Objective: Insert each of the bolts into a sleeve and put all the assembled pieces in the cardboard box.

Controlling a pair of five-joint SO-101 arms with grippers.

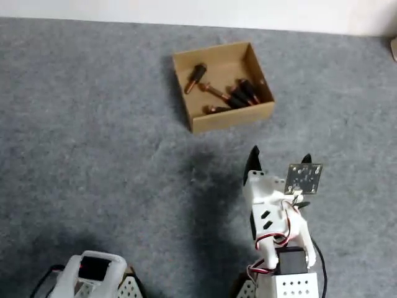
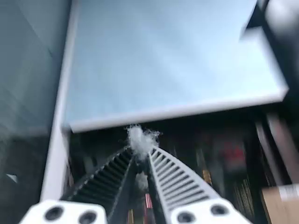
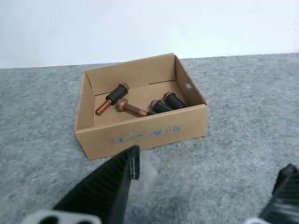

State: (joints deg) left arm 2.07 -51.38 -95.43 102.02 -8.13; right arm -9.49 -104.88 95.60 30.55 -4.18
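Surface: grey felt-like mat (image 1: 93,136), white wall (image 3: 140,28) behind.
Print: blue marks on the cardboard box (image 3: 140,133) front wall, unreadable.
Bolts (image 3: 140,105): lying inside the box.
Right gripper (image 3: 205,186): jaws spread wide, empty, near the box.
Left gripper (image 2: 140,151): fingers pressed together, fluff (image 2: 140,137) at the tips.

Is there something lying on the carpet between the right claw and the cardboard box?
Nothing visible stands in the way. The right claw is open and faces the front wall of the cardboard box. Between them lies just grey carpet.
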